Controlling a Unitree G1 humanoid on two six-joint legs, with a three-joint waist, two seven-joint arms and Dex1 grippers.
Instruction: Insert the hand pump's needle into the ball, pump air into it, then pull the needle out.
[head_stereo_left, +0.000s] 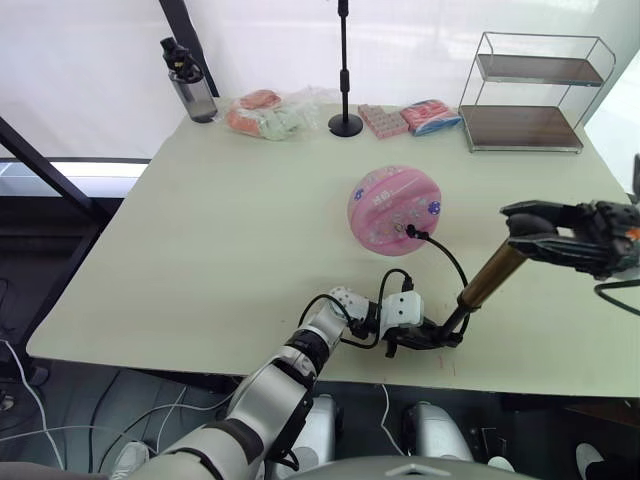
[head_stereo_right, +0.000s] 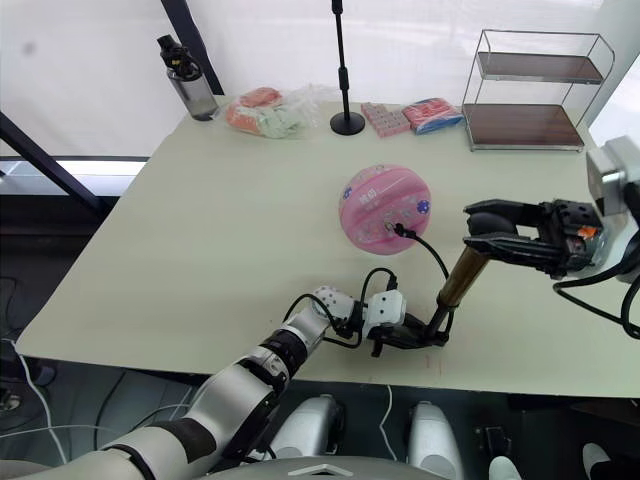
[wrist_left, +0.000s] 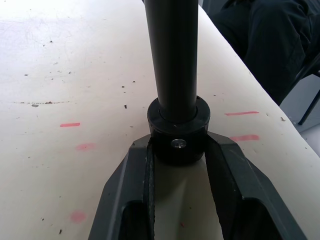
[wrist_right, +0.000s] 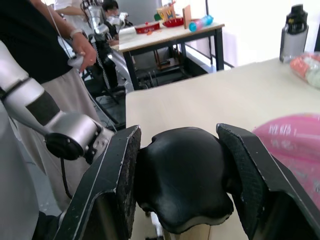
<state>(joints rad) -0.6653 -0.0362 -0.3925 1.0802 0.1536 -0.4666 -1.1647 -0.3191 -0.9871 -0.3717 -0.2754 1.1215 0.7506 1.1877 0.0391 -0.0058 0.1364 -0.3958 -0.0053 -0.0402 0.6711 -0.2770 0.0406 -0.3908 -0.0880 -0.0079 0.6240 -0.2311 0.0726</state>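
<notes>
The ball (head_stereo_left: 394, 208) sits mid-table with the needle (head_stereo_left: 411, 232) already in its near side, the hose (head_stereo_left: 447, 256) looping down to the pump (head_stereo_left: 482, 287), which leans near the front edge. The left gripper (head_stereo_left: 428, 337) is clamped on the pump's base cap, the right gripper (head_stereo_left: 528, 234) closed around the T-handle (wrist_right: 182, 181). Risk: a slanted stroke could drag the hose, rolling the unheld ball or pulling the needle loose.
</notes>
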